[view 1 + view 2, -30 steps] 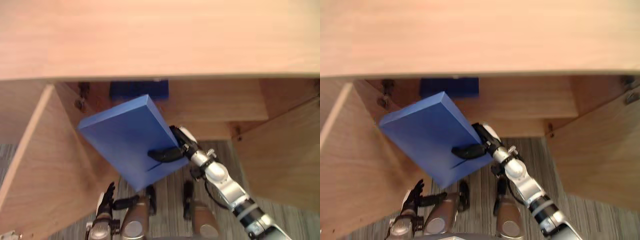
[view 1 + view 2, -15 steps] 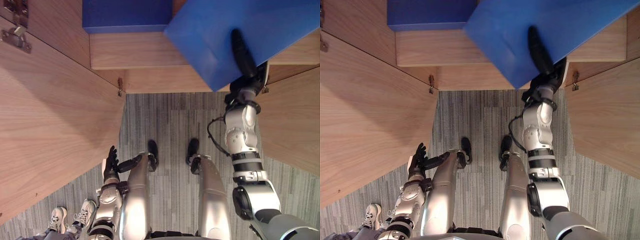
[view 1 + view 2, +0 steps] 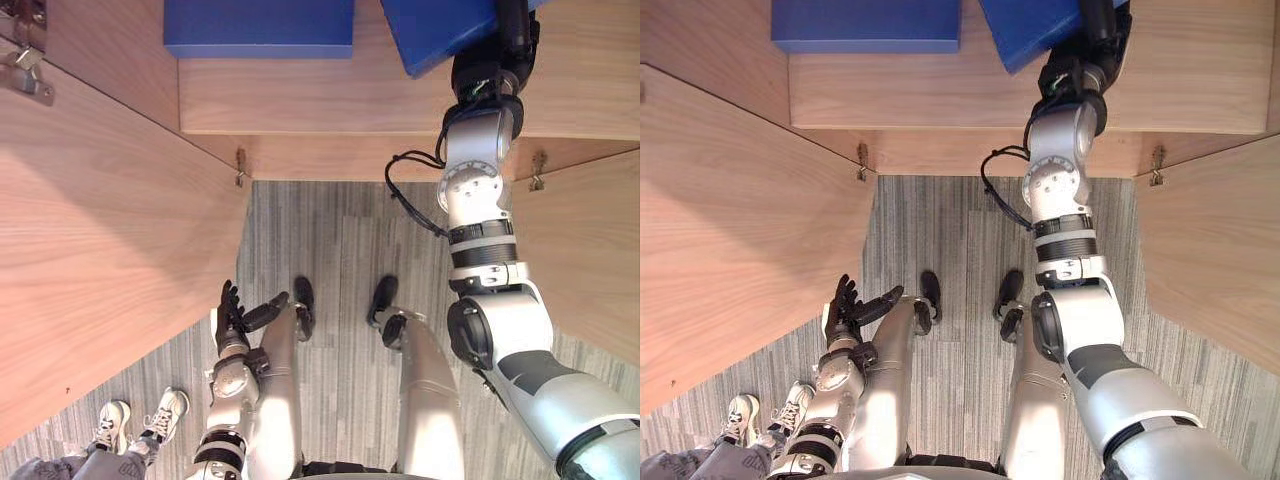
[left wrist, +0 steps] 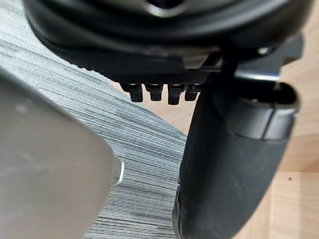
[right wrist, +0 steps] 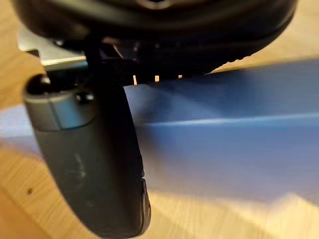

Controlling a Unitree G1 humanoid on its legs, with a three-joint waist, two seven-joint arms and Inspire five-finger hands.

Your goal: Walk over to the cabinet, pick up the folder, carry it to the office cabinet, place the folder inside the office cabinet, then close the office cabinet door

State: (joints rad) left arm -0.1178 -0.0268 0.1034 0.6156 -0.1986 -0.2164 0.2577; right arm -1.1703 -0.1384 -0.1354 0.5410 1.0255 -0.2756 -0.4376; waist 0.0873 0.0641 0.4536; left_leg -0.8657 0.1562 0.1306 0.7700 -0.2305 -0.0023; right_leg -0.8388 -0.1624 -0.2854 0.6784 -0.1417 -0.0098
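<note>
Left hand (image 3: 231, 308): lower left of the frame, low beside the leg, fingers straight and spread, holding nothing.
Person's shoes (image 3: 165, 412): bottom left corner, on the carpet.
Cabinet doors: left door (image 3: 100, 220) and right door (image 3: 590, 250) both stand open, flanking the opening.
Right hand (image 3: 490, 70): top right of centre, arm stretched up the frame into the office cabinet. Its thumb (image 5: 89, 149) lies across the blue face, the fingers opening to release the folder.
Folder (image 3: 440, 30): at the top edge, just left of the right hand, one corner over the shelf (image 3: 330, 95). Long axis runs off-frame; contact with the shelf cannot be told.
Second blue folder (image 3: 260, 25): upper left, same shelf, apart from the first one. Judged: the set-down room lies just right of it.
</note>
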